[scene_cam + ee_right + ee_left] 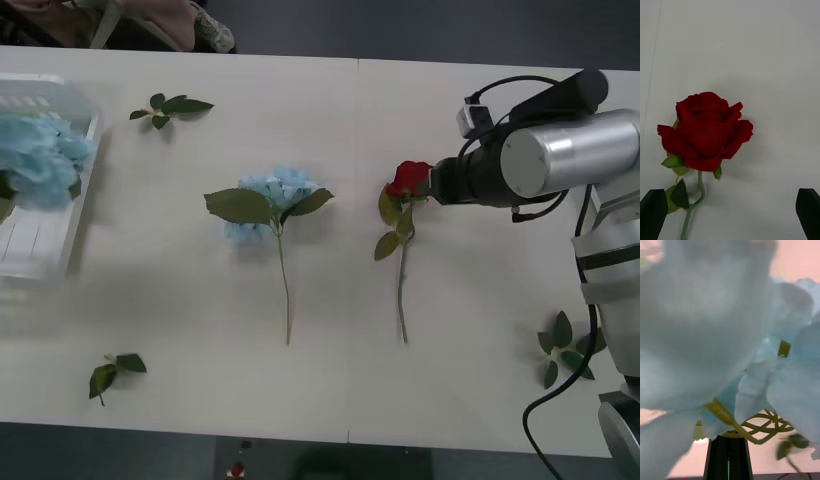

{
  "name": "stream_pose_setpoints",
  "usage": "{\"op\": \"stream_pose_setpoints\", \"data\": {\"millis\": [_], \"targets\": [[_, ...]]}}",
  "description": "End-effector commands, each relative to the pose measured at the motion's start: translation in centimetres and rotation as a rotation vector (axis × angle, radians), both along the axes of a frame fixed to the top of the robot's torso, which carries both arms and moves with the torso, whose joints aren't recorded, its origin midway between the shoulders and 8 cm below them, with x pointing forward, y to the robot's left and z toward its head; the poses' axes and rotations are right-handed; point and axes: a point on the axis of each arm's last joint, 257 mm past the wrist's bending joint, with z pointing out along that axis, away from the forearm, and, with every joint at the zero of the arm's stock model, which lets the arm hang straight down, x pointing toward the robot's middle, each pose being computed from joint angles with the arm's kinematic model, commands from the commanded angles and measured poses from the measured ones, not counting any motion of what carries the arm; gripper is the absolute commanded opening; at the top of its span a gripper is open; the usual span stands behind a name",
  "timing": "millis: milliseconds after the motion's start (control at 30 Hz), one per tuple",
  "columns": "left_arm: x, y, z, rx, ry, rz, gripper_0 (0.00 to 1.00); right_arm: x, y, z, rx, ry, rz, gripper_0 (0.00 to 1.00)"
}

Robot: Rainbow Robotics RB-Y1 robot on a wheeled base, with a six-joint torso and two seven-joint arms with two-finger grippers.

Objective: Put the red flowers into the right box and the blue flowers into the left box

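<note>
Sits beneath a blue flower, the ribbed white left box (45, 235) at the far-left edge of the desk (470, 330), the pale cluster held above it by the left gripper. Lies flat on the desk well to the right of that box, one more blue flower (270, 200), head away from the robot, stem toward it. Lies just right of this one, parallel to it, a red flower (408, 180) with its stem likewise toward the robot. Hovers right beside the red bloom, on the side away from the box, the right gripper (730, 210), spread wide, its two black fingers (653, 213) at either side with the bloom between and ahead of them, nothing held. Clamps narrow on a green stem, the left gripper (728, 457), pale blue petals (707, 333) crowding close against its camera. Rest scattered about the desk, three loose leaf sprigs: one (168, 108) just beyond the box's far corner, one (112, 372) near the front edge below the box, one (562, 345) far right under the right arm.
</note>
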Motion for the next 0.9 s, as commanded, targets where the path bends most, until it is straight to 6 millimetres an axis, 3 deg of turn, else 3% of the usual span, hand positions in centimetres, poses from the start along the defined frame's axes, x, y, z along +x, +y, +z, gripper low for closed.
{"op": "stream_pose_setpoints", "data": {"millis": [33,133,367,400,467,600,767,900], "targets": [[0.7,7.1,0.9,0.15,0.009,-0.038,0.0,1.5,0.8,0.3,-0.004,-0.027,-0.009,1.0],[1.9,10.8,0.5,0.191,-0.026,-0.032,0.0,1.7,0.8,-1.0,-0.009,-0.017,-0.017,1.0],[3.2,13.9,-0.2,0.238,-0.059,-0.004,0.02,1.9,1.0,-2.9,-0.046,-0.016,-0.009,1.0],[3.4,14.2,-0.2,0.249,-0.066,0.0,0.16,2.0,1.0,-3.2,-0.058,-0.021,-0.009,1.0],[3.6,14.4,0.0,0.268,-0.07,0.002,0.37,2.0,1.0,-3.6,-0.084,-0.024,-0.006,1.0],[3.5,14.7,-0.3,0.289,-0.058,0.006,0.63,1.8,1.6,-4.2,-0.089,-0.016,-0.006,1.0],[3.7,14.1,-0.4,0.265,-0.065,-0.009,0.72,1.6,1.9,-4.9,-0.098,-0.009,-0.012,1.0],[4.0,11.3,-0.3,0.165,-0.085,-0.065,0.75,1.6,2.1,-5.2,-0.105,-0.008,-0.018,1.0]]}}
